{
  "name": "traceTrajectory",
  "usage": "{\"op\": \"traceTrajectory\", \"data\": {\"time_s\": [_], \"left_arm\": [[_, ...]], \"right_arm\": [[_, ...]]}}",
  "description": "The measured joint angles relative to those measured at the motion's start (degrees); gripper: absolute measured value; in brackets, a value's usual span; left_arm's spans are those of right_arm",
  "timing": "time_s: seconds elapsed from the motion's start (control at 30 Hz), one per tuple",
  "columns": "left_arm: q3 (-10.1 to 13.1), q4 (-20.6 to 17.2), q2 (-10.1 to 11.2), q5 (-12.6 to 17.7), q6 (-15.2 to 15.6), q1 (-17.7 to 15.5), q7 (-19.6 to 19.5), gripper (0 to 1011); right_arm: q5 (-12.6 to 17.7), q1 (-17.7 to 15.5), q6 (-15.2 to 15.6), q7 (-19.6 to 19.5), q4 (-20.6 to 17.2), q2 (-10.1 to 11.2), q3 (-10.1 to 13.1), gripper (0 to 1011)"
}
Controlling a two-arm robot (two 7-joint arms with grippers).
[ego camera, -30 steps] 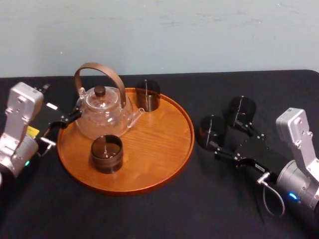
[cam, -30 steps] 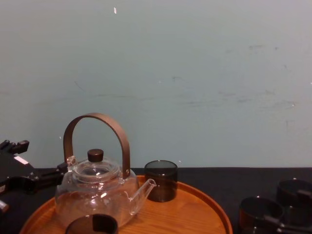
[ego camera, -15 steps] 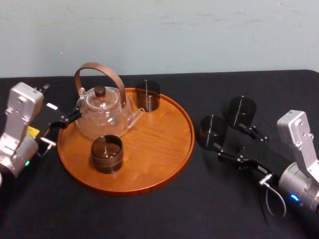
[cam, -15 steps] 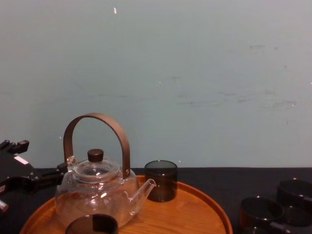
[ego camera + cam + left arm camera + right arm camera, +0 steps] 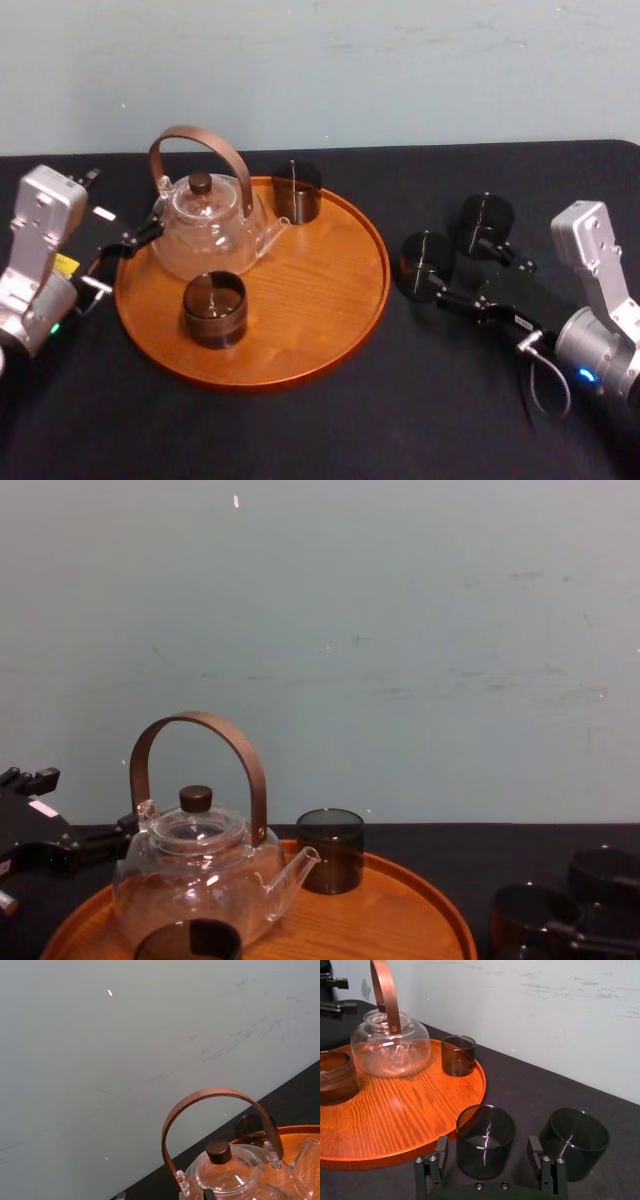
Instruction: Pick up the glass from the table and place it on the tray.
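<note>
- The glass (image 5: 422, 262) stands upright on the desk (image 5: 300, 430), between the tray (image 5: 330, 300) and the desk's right edge.
- The right hand (image 5: 488, 1146) is apart, one finger at each side of the glass.
- The left hand (image 5: 120, 205), apart, is near the desk's left edge.

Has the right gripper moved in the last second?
Yes, slightly. The right gripper, open around the nearer glass, has crept toward the wall; the glass has stayed put.
</note>
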Motion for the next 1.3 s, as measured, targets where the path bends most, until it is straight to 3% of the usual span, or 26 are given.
{"op": "traceTrajectory", "data": {"time_s": [0.7, 1.3], "left_arm": [[0.00, 0.00, 0.00, 0.00, 0.00, 0.00, 0.00, 1001], [0.01, 0.00, 0.00, 0.00, 0.00, 0.00, 0.00, 1001]], "right_arm": [[-0.83, 4.83, 1.32, 4.47, 6.96, -4.00, 0.30, 1002], [-1.58, 6.87, 1.26, 5.80, 9.58, -5.39, -0.41, 1002]]}}
